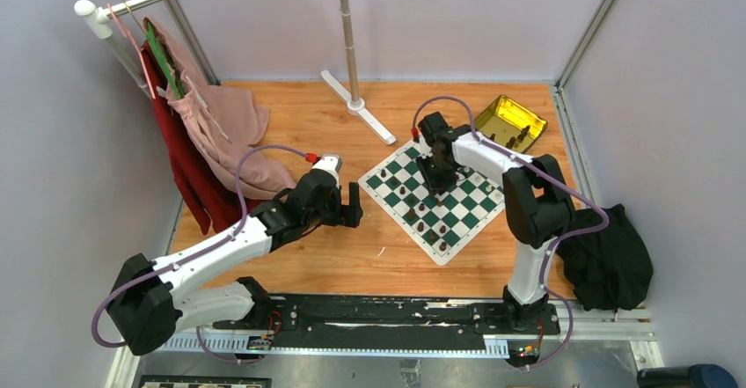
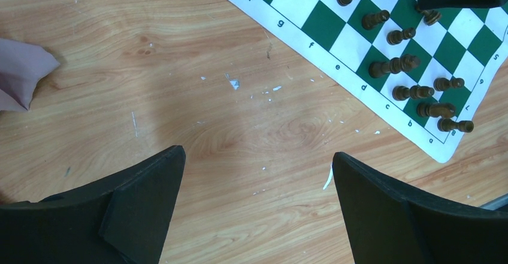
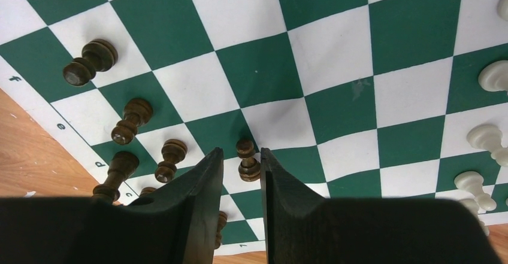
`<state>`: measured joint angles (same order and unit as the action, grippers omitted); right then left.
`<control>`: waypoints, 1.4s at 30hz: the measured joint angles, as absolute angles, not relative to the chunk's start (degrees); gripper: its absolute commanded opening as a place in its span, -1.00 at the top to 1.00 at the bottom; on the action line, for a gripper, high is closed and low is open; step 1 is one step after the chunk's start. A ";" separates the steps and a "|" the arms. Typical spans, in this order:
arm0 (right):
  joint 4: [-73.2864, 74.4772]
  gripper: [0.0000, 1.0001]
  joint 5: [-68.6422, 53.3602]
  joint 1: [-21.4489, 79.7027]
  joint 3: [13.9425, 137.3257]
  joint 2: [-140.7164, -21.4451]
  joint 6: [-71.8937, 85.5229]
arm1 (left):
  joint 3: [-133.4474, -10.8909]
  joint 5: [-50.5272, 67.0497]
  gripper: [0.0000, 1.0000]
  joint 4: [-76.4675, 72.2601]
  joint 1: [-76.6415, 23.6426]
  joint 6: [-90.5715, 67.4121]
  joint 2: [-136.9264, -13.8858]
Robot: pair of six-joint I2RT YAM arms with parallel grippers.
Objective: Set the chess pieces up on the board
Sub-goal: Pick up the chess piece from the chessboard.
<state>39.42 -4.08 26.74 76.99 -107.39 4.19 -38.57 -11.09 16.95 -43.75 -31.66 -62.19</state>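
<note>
Left tool (image 2: 256, 154) wide open, empty, over bare table (image 2: 180, 66) beside the board (image 3: 335, 48); right tool (image 3: 241, 151) fingers narrowly apart at a dark pawn (image 3: 248, 167) standing on the board, grip cannot be told; dark pieces (image 2: 392, 66) near the edge lettered a–h; white pieces (image 3: 488, 138) on the opposite side.

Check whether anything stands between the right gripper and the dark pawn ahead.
Nothing visible. The dark pawn stands in the gap of the right gripper; the neighbouring dark piece is outside the fingers. Whether it is gripped I cannot tell.
</note>
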 measured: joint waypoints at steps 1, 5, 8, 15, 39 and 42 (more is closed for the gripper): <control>39.42 0.34 -4.08 26.59 76.99 -107.53 4.05 | -38.57 -11.09 -1.00 16.80 -43.75 -31.64 -62.35; 39.38 0.35 -4.10 26.28 76.99 -107.98 3.81 | -38.59 -11.09 -1.00 16.60 -43.75 -31.66 -62.76; 39.35 0.37 -4.34 26.15 76.99 -108.62 3.75 | -38.57 -11.07 -1.00 16.36 -43.75 -31.66 -63.24; 39.20 0.43 -4.64 26.11 76.99 -109.60 3.57 | -38.57 -11.07 -1.00 16.08 -43.75 -31.66 -63.70; 39.22 0.87 -4.34 26.11 77.43 -110.28 3.40 | -38.57 -11.14 -1.00 15.55 -43.75 -31.03 -64.07; 38.81 0.88 -4.03 26.11 77.23 -108.90 3.40 | -38.57 -11.14 -1.00 15.59 -43.75 -30.59 -63.53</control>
